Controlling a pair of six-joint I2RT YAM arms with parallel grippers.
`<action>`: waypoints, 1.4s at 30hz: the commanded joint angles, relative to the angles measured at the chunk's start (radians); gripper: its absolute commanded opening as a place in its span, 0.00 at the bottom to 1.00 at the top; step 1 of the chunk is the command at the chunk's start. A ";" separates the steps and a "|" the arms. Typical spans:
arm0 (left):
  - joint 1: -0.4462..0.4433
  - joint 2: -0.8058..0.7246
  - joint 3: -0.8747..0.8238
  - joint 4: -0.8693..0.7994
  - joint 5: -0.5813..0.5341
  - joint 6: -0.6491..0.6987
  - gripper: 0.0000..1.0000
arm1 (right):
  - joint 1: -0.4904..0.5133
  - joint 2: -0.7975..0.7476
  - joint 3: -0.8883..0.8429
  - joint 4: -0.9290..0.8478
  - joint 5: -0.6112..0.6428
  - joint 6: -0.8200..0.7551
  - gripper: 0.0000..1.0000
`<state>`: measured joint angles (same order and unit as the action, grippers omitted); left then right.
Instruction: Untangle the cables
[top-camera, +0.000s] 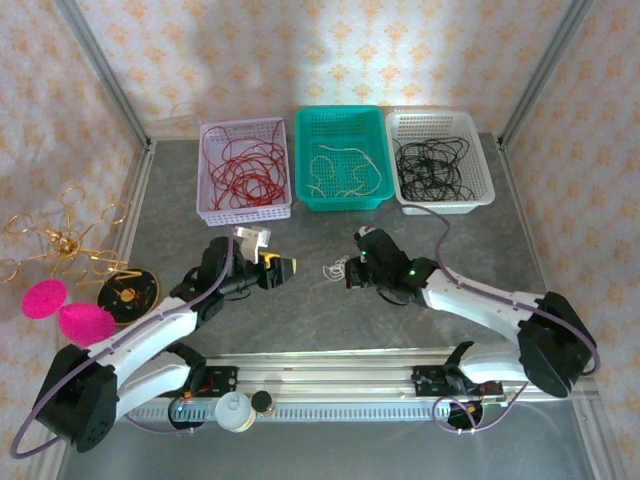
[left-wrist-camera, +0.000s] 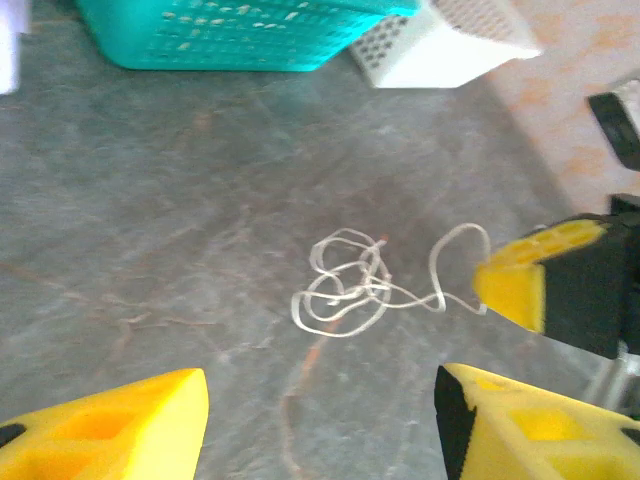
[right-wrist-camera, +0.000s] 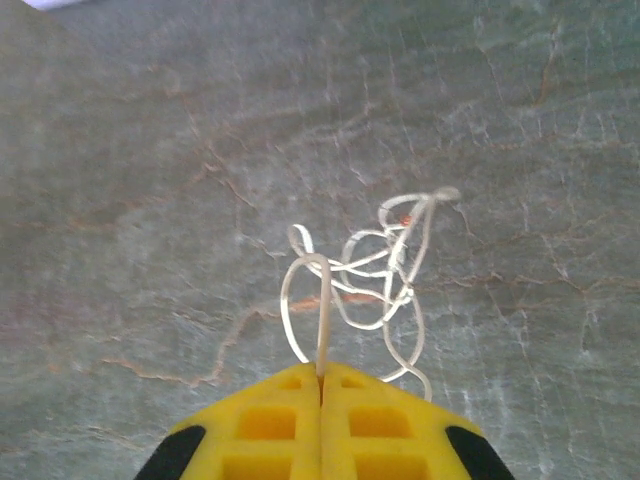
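Cream-white cable tangle (right-wrist-camera: 322, 315), thin loops, lies mid-frame on marbled worktop (right-wrist-camera: 150, 150); right claw (right-wrist-camera: 321, 385) pinches one strand, left claw (left-wrist-camera: 320, 385) released.

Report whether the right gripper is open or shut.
Shut: right gripper fingers meet with no gap, pinching a strand of the cream-white cable.

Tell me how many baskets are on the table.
3, in a row at the far edge: lilac basket left with red cables, teal basket middle with cream cables, white basket right with black cables. None looks hidden.
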<state>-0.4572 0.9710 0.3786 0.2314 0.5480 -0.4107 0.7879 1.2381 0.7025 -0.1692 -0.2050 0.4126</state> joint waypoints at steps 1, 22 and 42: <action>-0.050 -0.079 -0.073 0.271 0.120 -0.064 0.54 | -0.005 -0.096 -0.031 0.137 -0.005 0.033 0.00; -0.251 0.224 0.027 0.637 0.182 -0.119 0.55 | -0.007 -0.300 -0.030 0.122 -0.176 -0.055 0.00; -0.252 0.407 0.124 0.685 0.024 -0.042 0.19 | -0.009 -0.304 -0.065 0.135 -0.242 -0.031 0.00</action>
<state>-0.7082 1.3609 0.4652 0.8551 0.6342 -0.4812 0.7780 0.9398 0.6479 -0.0540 -0.4114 0.3805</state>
